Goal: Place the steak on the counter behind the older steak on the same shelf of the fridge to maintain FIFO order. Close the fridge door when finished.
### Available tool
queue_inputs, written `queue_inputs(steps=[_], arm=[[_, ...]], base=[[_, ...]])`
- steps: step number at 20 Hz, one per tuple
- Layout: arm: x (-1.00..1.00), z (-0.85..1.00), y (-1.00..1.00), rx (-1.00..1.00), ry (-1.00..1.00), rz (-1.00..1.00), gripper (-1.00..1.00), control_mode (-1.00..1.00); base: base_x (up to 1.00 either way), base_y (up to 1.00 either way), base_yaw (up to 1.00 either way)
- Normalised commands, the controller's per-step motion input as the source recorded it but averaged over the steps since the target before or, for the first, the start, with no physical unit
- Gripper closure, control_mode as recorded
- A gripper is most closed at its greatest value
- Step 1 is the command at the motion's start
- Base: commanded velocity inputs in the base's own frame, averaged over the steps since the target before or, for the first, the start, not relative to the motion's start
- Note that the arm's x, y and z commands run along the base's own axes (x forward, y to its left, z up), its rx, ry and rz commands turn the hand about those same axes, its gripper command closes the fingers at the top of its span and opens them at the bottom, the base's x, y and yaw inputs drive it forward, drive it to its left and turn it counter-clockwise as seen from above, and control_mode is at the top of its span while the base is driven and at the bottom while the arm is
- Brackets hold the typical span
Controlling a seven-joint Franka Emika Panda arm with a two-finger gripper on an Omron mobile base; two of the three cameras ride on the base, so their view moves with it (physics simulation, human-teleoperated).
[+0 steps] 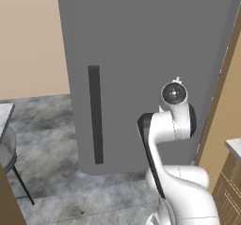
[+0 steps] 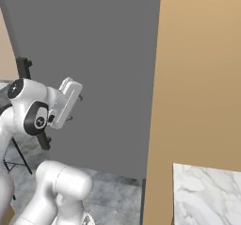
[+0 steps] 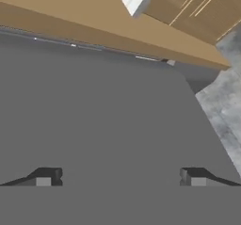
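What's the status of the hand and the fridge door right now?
Hand open, empty. Fridge door right in front of it, handle untouched. Nothing between them.

Robot arm before the open fridge door (image 2: 103, 68)
Light wood side panel (image 2: 197, 78) stands right of the door; marbled counter (image 2: 207, 196) corner lies at lower right.

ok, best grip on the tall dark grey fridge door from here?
Probably the long black vertical bar handle on the tall dark grey fridge door. It's the one part standing proud of the flat panel. Come front-on, with the open gripper turned so its fingers straddle the upright bar from either side.
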Motion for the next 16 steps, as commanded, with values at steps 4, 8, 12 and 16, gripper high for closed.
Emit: queue_inputs(steps=[4, 8, 12, 16], arm=[[0.65, -0.2, 0.0, 0.0, -0.06, -0.18, -1.0, -1.0], [0.67, -0.23, 0.0, 0.0, -0.09, -0.19, -1.0, -1.0], [0.7, -0.3, 0.0, 0.0, -0.09, -0.18, -1.0, -1.0], [0.68, -0.34, -0.03, 0.0, -0.09, -0.19, -1.0, -1.0]], base=[[0.0, 0.0, 0.0], [0.0, 0.0, 0.0], [0.0, 0.0, 0.0], [0.0, 0.0, 0.0]])
